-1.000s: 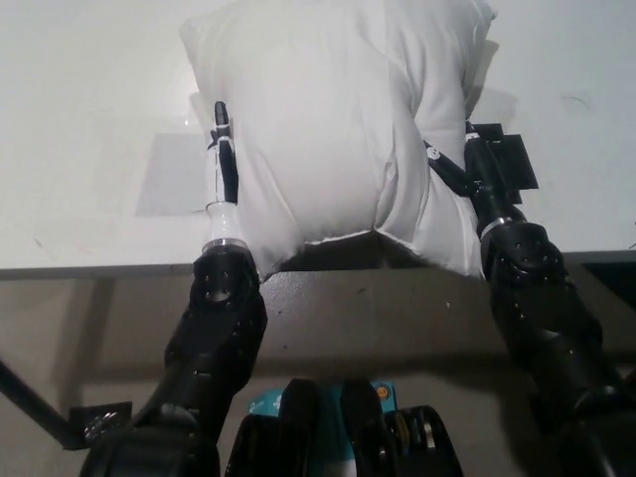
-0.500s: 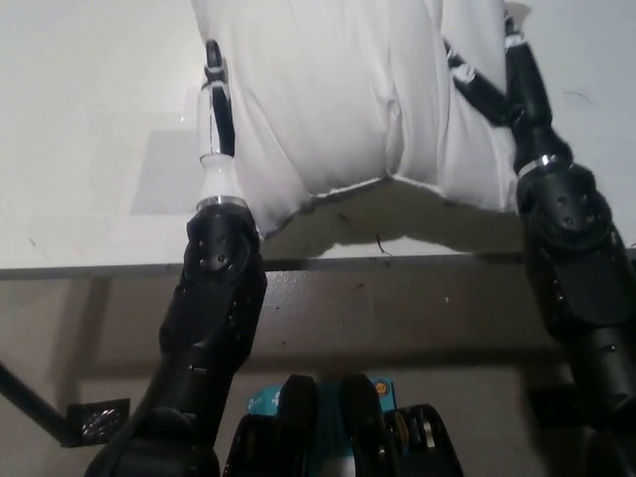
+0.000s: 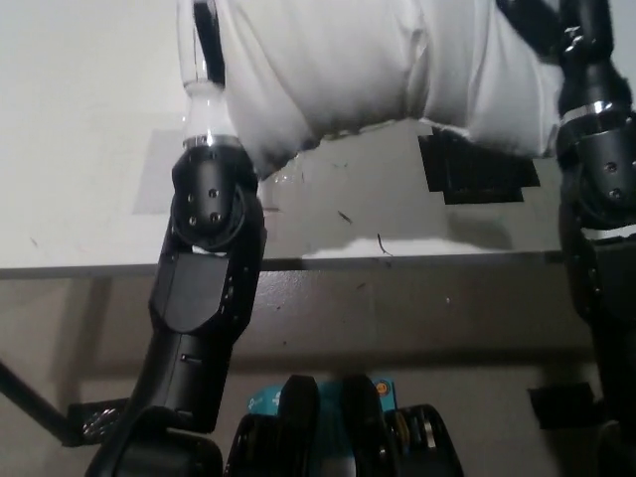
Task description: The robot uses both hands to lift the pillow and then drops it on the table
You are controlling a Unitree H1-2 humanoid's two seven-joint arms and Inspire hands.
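Note:
The white pillow (image 3: 368, 60) hangs in the air above the white table (image 3: 79, 149), and its upper part runs out of the top of the head view. My white left hand (image 3: 202, 50) presses against its left side. My black right hand (image 3: 542, 25) holds its right side, mostly cut off by the frame's top edge. The pillow's lower seam is well clear of the tabletop, with its shadow below.
A black square marking (image 3: 477, 171) lies on the table under the pillow's right part. A pale grey patch (image 3: 159, 184) sits beside my left forearm. The table's front edge (image 3: 397, 260) runs across the picture, with floor below it.
Both hands have risen with the pillow between them. It has gone from resting at the table's front edge to hanging above it, uncovering the black marking.

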